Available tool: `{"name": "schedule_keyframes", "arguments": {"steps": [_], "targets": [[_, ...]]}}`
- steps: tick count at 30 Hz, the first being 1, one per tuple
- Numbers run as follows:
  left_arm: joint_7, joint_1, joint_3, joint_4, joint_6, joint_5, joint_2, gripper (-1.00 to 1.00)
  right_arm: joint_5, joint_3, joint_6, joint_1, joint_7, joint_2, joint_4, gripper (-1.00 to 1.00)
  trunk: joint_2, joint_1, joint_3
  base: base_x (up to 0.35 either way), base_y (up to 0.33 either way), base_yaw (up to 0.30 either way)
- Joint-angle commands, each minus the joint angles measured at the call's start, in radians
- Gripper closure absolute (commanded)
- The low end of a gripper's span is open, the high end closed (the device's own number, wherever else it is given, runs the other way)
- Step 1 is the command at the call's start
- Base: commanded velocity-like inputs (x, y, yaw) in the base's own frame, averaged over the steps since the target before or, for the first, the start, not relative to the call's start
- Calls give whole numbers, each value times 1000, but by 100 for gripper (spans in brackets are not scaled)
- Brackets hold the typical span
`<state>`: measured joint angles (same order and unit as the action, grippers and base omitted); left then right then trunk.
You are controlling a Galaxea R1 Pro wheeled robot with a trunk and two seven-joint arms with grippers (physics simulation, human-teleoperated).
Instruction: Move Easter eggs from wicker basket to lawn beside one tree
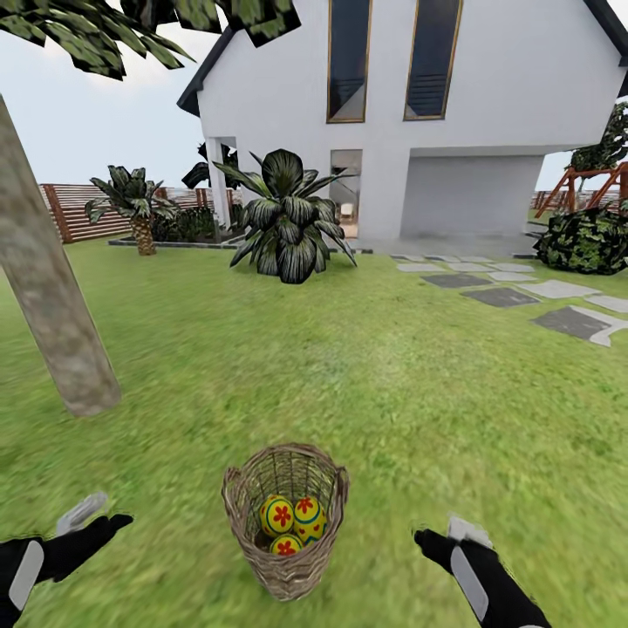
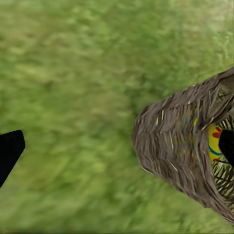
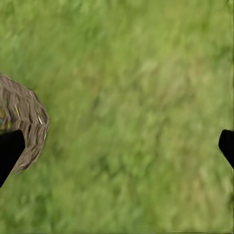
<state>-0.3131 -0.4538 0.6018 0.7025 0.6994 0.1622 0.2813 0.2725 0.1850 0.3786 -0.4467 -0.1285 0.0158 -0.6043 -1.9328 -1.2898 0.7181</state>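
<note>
Wicker basket [image 1: 285,523] holds three eggs [image 1: 292,522]; left claw [image 2: 117,151], right claw [image 3: 117,146] spread wide, empty.

No readable text anywhere here

Checked the house [image 1: 453,113], the wicker basket [image 1: 286,523] and the eggs [image 1: 292,522]: no labels, brands, numbers or signs, just painted flowers and zigzags on the eggs.

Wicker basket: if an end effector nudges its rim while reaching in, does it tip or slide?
Probably tips before it slides: the wicker basket stands tall, narrowing toward its base on the lawn. The open weave suggests it is light, so even a light nudge may move it. The three Easter eggs sit low inside, which may steady it slightly.
</note>
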Motion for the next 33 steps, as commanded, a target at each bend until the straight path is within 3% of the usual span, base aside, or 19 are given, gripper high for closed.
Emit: {"name": "schedule_keyframes", "arguments": {"steps": [1, 5, 8, 12, 20, 33], "targets": [[13, 0, 2, -22, -21, 4, -1, -100, 13, -1, -12, 16, -6, 4, -1, -100, 7, 4, -2, 0, 0, 0], [39, 2, 1, -106, -119, -13, -1, -100, 13, -2, -38, 46, -8, 8, 3, -100, 35, 19, -15, 0, 0, 0], [45, 3, 1, -156, -158, -28, -1, -100, 14, -2, -47, 53, -10, 10, 16, -100, 56, 31, -24, 0, 0, 0], [59, 3, 0, -250, -274, -73, -6, -100, 14, -3, -153, 73, -11, 9, 80, -100, 84, 46, -37, 0, 0, 0], [69, 5, 0, -366, -390, -93, -8, -100, 11, -5, -215, 77, -14, 10, 140, -100, 140, 77, -62, -135, 0, 104], [98, 5, -4, -403, -429, -102, -11, -100, 13, -1, -220, 77, -14, 12, 167, -100, 231, 127, -103, -68, 0, 274]]}}
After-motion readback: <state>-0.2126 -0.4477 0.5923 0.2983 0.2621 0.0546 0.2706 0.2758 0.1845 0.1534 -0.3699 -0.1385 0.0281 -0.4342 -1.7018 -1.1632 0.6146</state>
